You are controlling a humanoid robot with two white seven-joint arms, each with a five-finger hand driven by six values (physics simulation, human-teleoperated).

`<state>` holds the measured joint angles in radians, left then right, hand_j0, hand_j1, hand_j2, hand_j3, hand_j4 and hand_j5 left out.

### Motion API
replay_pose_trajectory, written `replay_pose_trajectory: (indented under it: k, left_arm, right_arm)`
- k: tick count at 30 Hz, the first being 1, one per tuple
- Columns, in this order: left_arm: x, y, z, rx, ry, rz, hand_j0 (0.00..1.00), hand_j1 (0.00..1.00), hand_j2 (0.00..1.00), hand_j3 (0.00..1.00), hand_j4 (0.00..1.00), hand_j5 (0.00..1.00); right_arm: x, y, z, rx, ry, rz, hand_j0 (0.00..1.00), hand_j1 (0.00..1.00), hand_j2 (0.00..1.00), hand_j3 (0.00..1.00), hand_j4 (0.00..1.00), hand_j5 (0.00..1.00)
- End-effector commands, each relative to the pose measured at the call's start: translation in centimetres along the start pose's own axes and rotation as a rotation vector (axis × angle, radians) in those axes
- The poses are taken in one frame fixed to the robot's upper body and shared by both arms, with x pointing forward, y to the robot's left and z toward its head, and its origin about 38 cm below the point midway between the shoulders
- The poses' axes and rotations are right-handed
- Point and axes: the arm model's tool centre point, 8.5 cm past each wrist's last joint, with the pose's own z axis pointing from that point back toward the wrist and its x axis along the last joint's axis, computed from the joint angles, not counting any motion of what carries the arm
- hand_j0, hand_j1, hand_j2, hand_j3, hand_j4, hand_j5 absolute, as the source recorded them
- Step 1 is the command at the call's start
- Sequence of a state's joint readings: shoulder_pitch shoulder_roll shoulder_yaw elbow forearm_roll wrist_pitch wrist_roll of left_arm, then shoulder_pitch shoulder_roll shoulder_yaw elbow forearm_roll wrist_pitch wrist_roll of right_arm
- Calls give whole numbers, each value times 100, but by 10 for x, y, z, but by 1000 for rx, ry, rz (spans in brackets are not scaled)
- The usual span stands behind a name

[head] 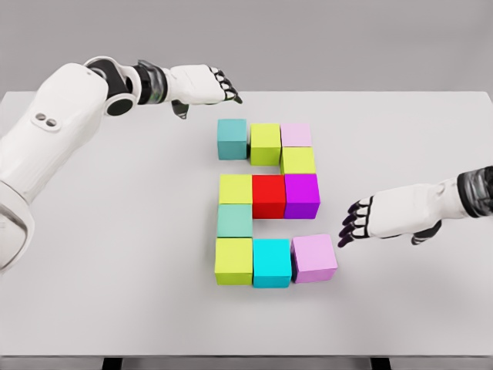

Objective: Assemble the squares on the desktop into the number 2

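Coloured cubes lie on the white table (pixel 92 231) in the rough shape of a 2. Top row: teal cube (pixel 232 139), yellow-green cube (pixel 265 143), pale pink cube (pixel 296 135). Below it sits a yellow-green cube (pixel 298 160). Middle row: yellow-green cube (pixel 236 189), red cube (pixel 269 195), purple cube (pixel 302 194). A mint cube (pixel 235 220) links down to the bottom row: yellow-green cube (pixel 234 260), cyan cube (pixel 272 262), lilac cube (pixel 314 257), slightly skewed. My right hand (pixel 353 223) hovers open just right of the lilac cube. My left hand (pixel 223 85) is open above the table's far edge, left of the teal cube.
The table's front edge runs along the bottom of the view, with dark legs showing beneath. A plain grey wall stands behind the table.
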<state>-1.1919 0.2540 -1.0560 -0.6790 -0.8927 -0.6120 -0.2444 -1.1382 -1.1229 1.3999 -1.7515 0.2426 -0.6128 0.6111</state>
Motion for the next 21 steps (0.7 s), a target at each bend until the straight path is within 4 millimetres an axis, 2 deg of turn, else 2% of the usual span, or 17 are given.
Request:
replay_pose_trajectory:
  k: [1,4,7,21]
  left_arm:
    - [1,-2,-4,-8,2,11,100,100,100,100,100,100]
    - [3,-4,-8,-17,2,21,100,100,100,100,100,100]
    - [6,-1,-11,-14,-6,18,100,100,100,100,100,100]
    - [16,-6,-20,-52,-23,6,100,100,100,100,100,100]
  right_arm:
    - [-5,-4,-5,-9,0,-5,100,100,100,100,100,100]
    - [-15,-3,-9,-8,14,-23,100,100,100,100,100,100]
    - [-16,-4,-8,-10,17,-23,100,100,100,100,100,100]
    - [-9,-10,-12,-18,-5,-3,100,100,100,100,100,100]
